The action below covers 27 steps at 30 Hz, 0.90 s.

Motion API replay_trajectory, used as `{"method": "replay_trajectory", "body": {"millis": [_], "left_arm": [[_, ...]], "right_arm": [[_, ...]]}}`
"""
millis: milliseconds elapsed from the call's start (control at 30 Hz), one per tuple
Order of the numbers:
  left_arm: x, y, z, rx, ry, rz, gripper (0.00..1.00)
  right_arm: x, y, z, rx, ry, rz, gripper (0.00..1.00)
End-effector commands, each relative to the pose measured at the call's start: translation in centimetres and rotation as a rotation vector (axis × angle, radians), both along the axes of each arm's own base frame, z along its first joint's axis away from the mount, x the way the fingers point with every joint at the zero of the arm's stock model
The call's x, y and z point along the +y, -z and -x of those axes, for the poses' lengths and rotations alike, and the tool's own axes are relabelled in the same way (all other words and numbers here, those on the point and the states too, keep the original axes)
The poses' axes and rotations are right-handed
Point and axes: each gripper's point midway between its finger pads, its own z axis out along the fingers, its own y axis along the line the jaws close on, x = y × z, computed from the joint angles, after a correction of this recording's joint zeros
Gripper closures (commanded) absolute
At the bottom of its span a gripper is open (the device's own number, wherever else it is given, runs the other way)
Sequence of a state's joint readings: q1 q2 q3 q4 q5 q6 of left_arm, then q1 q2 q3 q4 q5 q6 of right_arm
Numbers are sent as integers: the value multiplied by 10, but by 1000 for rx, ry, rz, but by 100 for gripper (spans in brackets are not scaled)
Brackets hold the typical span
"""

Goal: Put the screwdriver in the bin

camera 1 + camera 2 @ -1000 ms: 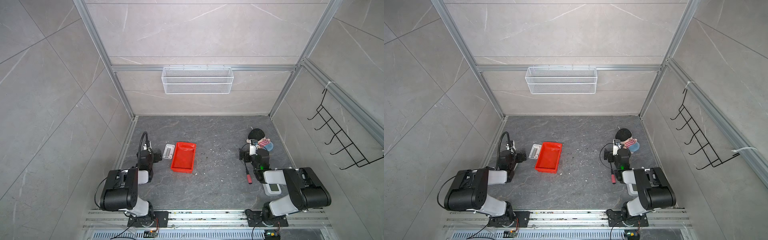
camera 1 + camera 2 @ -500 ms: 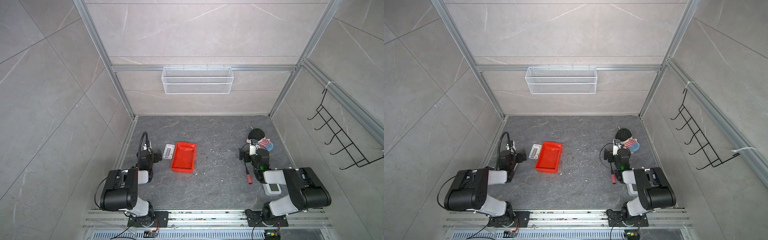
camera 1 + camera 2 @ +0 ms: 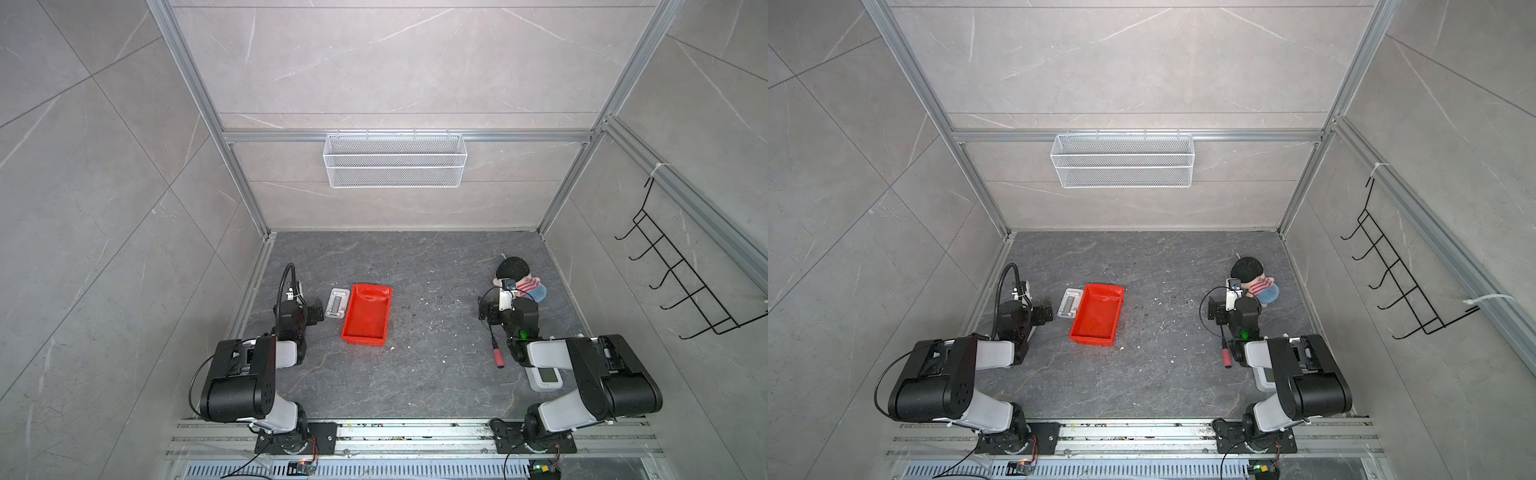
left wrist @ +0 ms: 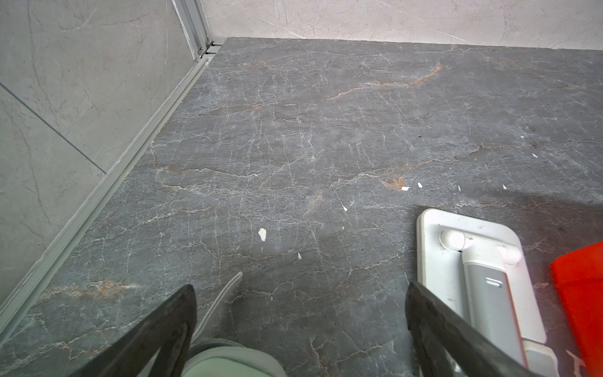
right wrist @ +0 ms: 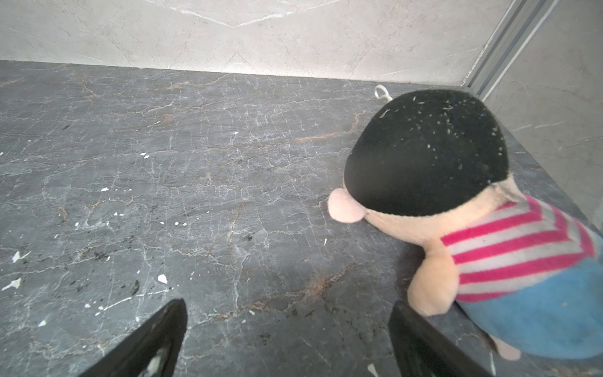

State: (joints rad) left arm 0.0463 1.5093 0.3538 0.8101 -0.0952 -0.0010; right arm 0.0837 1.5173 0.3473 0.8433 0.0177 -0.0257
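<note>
- No change is seen between the earlier pictures and this moment: both arms are found in the same folded poses, and no object has been shifted.
- The left gripper (image 4: 299, 287) is held wide apart and empty, low over the dark stone floor, just beside the small white-grey flat device (image 4: 473, 271).
- The right gripper (image 5: 287, 303) is likewise spread apart with nothing between its jaws; it is pointed at bare floor next to the plush doll (image 5: 456, 212).
- The screwdriver (image 3: 497, 353) is seen lying flat on the floor in both top views (image 3: 1225, 352), close against the right arm's wrist, red handle towards the robot's base (it is not caught by the right wrist view at all).
- The bin (image 3: 365, 341), a red tray, is shown empty and well apart from the screwdriver, on the left arm's side, with a corner (image 4: 580, 293) caught by the left wrist view.
- The task is judged not yet begun: the tool is untouched, and the right gripper would have to be drawn back and turned down onto the handle before any carry towards the tray.
</note>
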Motion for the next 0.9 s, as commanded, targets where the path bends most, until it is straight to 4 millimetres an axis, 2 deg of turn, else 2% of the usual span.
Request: {"method": "replay_trajectory", "body": {"millis": [0, 200, 333, 500, 600, 867], "left_arm": [[1, -19, -6, -46, -8, 5, 0], [-4, -49, 1, -67, -5, -21, 0], [-23, -69, 6, -88, 60, -90, 0], [-67, -92, 14, -109, 222, -159, 0], [-102, -105, 23, -120, 357, -185, 0], [-185, -129, 50, -142, 715, -132, 0]], "right_arm": [[3, -14, -8, -42, -8, -18, 1], [5, -36, -1, -73, -22, -19, 1], [3, -54, 12, -95, -17, -20, 1], [6, -78, 28, -81, -38, -8, 1], [10, -93, 40, -71, -63, 0, 1], [32, -116, 74, 0, -145, -9, 1]]}}
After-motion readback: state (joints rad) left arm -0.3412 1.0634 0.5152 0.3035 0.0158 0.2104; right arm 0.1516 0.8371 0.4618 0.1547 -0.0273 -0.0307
